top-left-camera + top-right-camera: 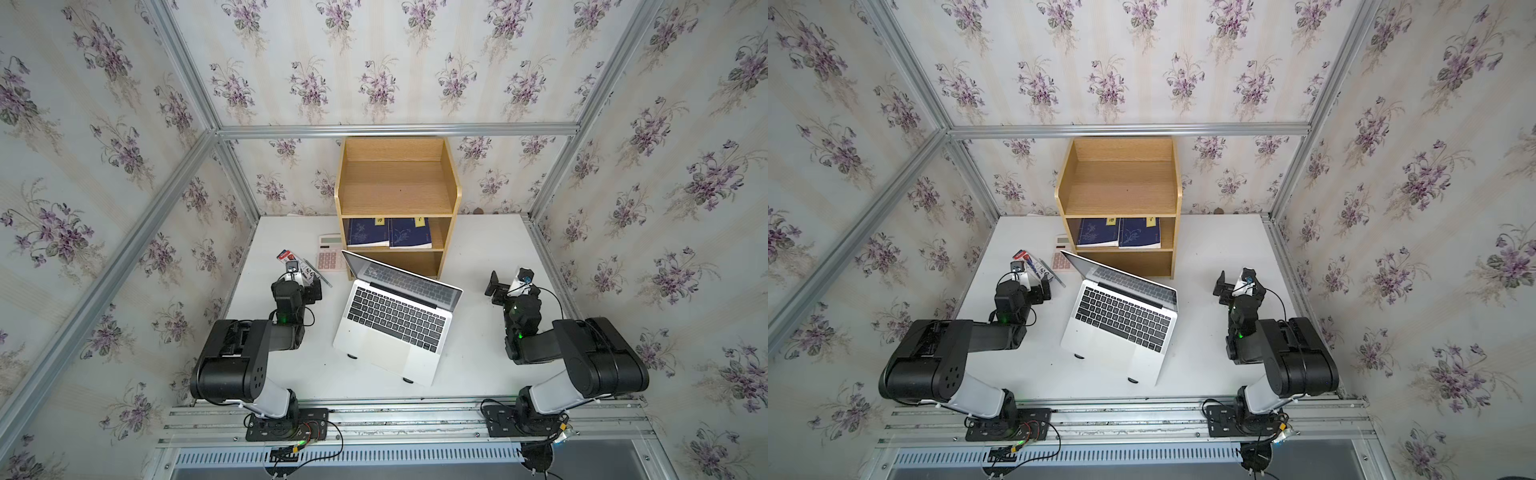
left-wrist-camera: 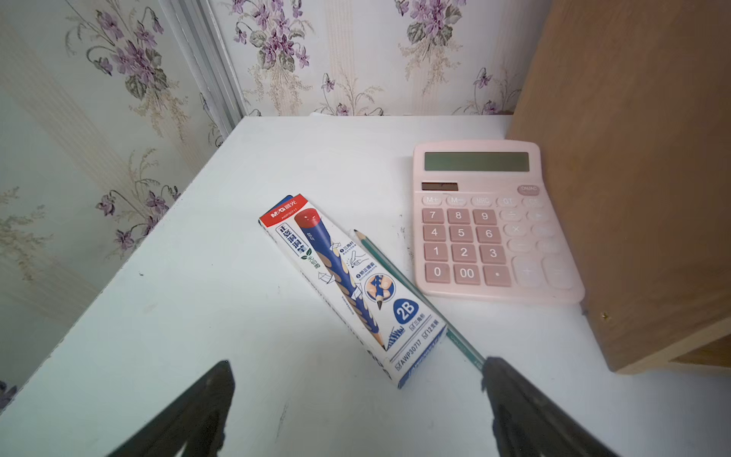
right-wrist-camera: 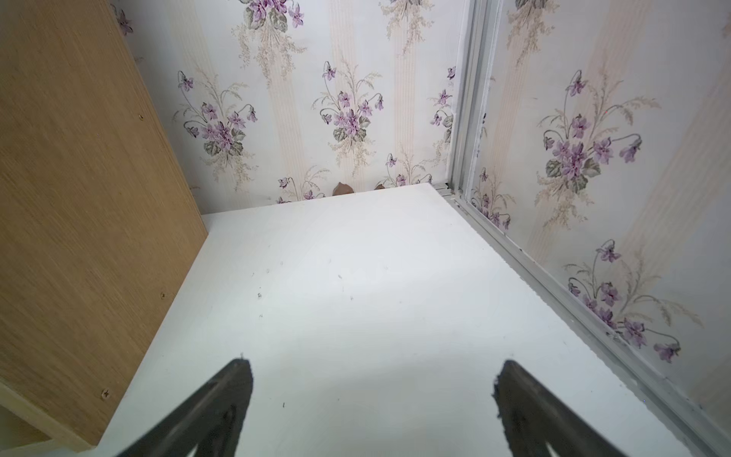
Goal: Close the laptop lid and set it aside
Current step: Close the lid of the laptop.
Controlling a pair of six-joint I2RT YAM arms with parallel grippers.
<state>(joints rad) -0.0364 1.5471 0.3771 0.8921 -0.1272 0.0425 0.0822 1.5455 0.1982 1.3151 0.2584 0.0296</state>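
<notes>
The laptop [image 1: 395,328] sits mid-desk [image 1: 478,249] between both arms, the laptop lid [image 1: 405,280] raised, its long edge running slantwise across. Left fingers [image 2: 205,403] and right fingers [image 3: 225,395] stand wide and empty, flanking it; the left appear marginally nearer.

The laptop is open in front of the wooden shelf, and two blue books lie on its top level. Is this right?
Not quite: the laptop is open in front of the wooden shelf, but the two blue books lie on its middle level, not the top. Both top views show it.
</notes>
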